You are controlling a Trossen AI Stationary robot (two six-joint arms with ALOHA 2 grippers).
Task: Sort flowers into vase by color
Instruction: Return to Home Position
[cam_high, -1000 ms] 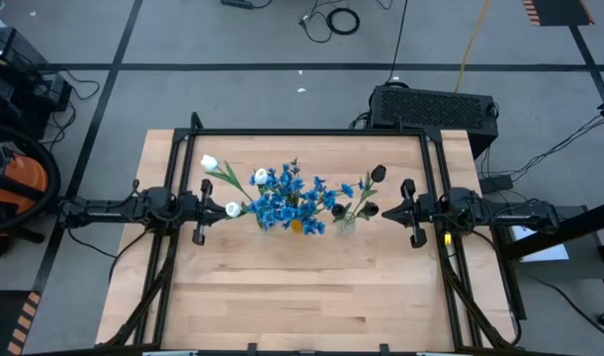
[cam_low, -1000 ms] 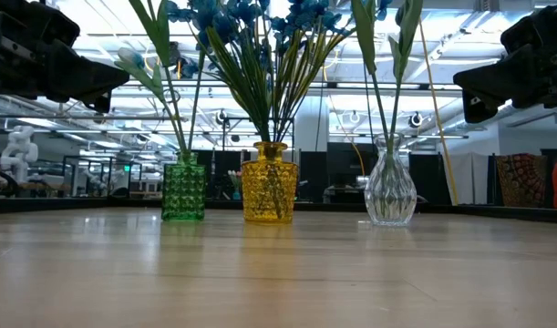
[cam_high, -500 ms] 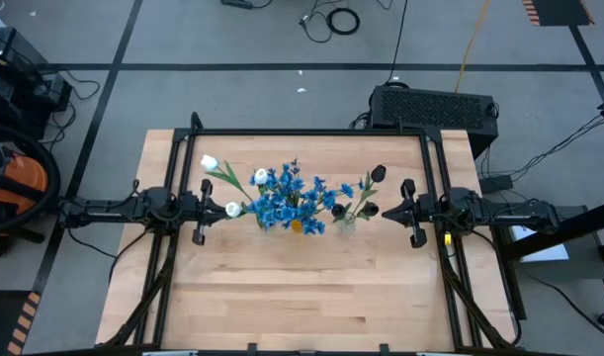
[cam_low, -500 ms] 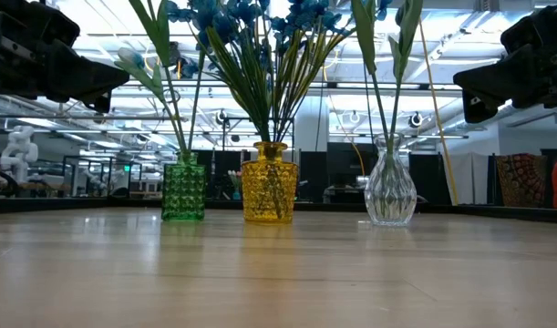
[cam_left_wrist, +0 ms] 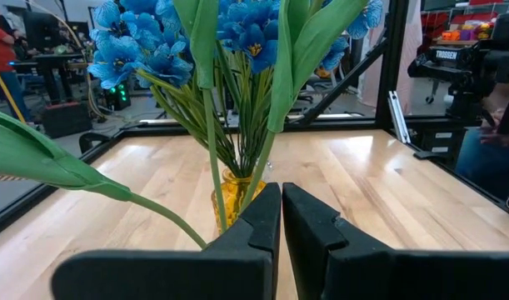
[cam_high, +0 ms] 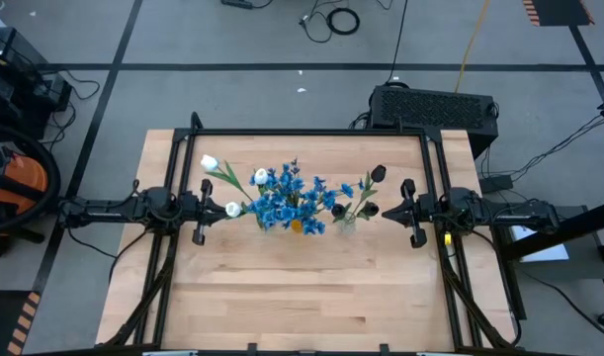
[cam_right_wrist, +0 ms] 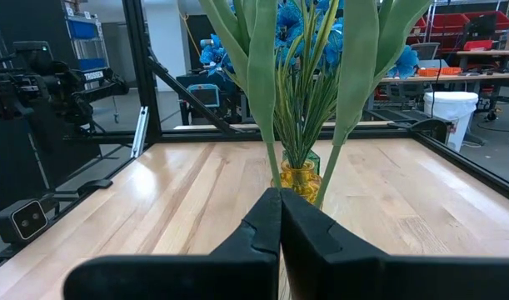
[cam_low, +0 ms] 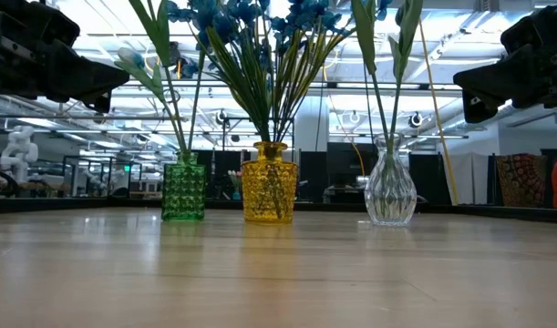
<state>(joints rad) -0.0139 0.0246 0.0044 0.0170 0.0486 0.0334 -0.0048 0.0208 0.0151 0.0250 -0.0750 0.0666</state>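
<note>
Three vases stand in a row at the table's middle. The green vase [cam_low: 183,189] holds white tulip buds [cam_high: 209,162], the yellow vase [cam_low: 269,193] holds bushy blue flowers [cam_high: 292,198], and the clear glass vase [cam_low: 390,193] holds dark buds [cam_high: 379,173]. All stems stand in the vase mouths. My left gripper [cam_left_wrist: 281,193] hangs level and shut at the left of the row, pointing at it, also in the high view [cam_high: 220,208]. My right gripper [cam_right_wrist: 280,198] hangs level and shut at the right of the row [cam_high: 388,210]. Neither holds anything.
A black frame rail [cam_high: 311,133] runs along the table's far edge and down both sides. Bare wood [cam_high: 302,287] lies between the vases and the near edge. A black case [cam_high: 432,107] and cables lie on the floor beyond the table.
</note>
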